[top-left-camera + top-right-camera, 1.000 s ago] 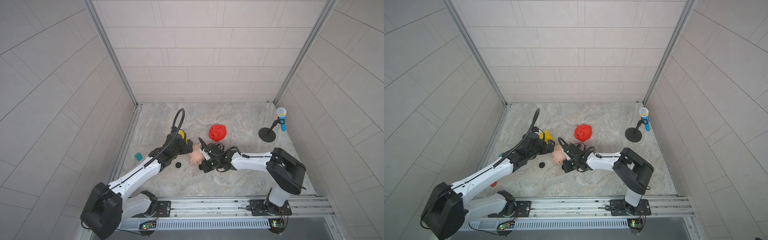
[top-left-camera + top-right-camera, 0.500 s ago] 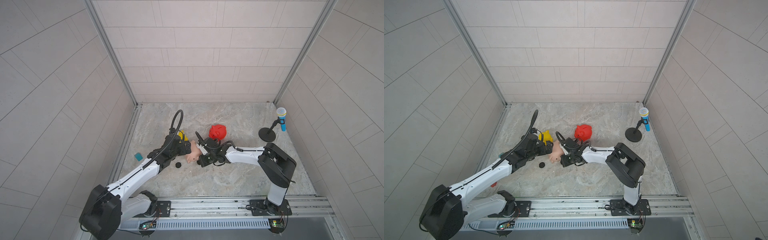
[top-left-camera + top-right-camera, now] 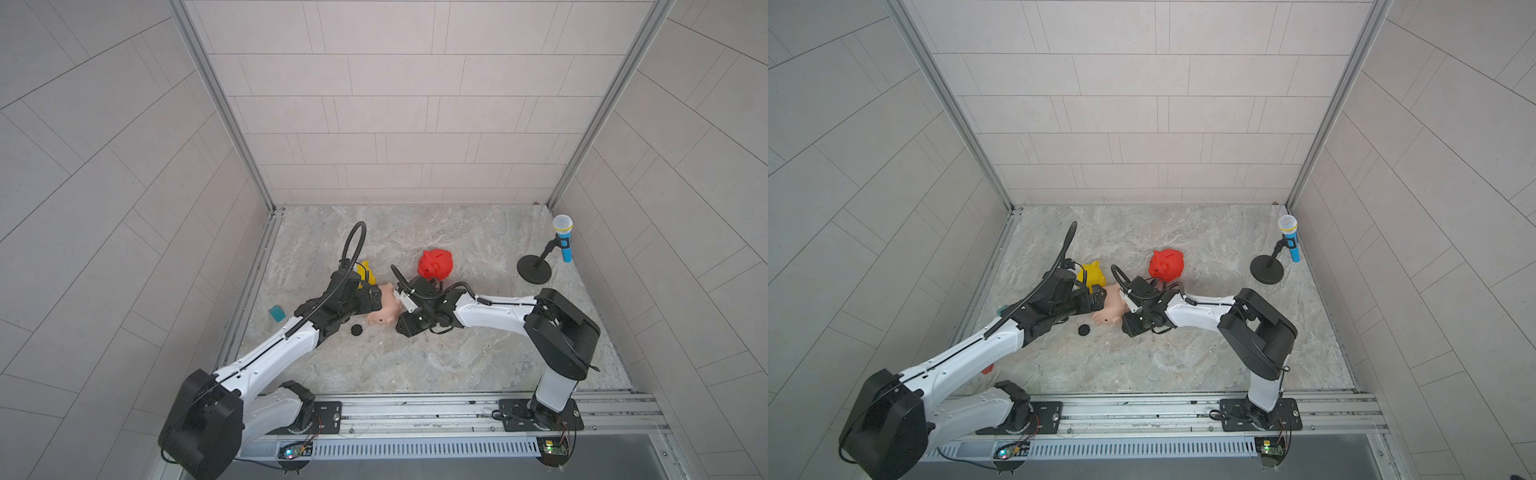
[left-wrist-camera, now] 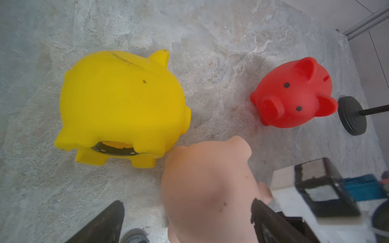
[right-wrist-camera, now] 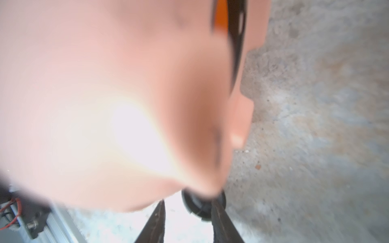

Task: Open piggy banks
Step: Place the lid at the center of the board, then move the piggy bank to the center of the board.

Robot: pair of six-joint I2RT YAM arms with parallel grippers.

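Three piggy banks sit near the middle of the marbled tabletop (image 3: 457, 357), between the two arms. The yellow pig (image 4: 122, 101) lies on its side with its belly hole (image 4: 114, 148) unplugged, a black rim around yellow inside. A loose black plug (image 3: 356, 330) rests on the table just in front of the left arm's wrist. The pink pig (image 3: 384, 309) lies tipped over between the grippers, snout toward the front rail, and in the left wrist view it appears to touch the yellow pig. The red pig (image 3: 435, 264) stands upright a little behind them, apart from both, coin slot up. The left gripper (image 4: 187, 203) is spread wide around the pink pig's body: one finger (image 4: 263, 218) lies against its flank and the other (image 4: 107, 221) stands clear of it, so there is no clamp. The right gripper (image 5: 188, 202) reaches in from the pig's other side with its jaws parted and a visible gap between the tips. A black disc (image 5: 195, 207) shows just past those tips, partly behind one finger. I cannot tell whether it is touched, or whether it is the loose plug. In the right wrist view the pink pig fills the picture, blurred, with a dark-rimmed belly opening (image 5: 235, 31) at its edge. A blue toy microphone (image 3: 564, 243) on a black stand is far off by the right wall.
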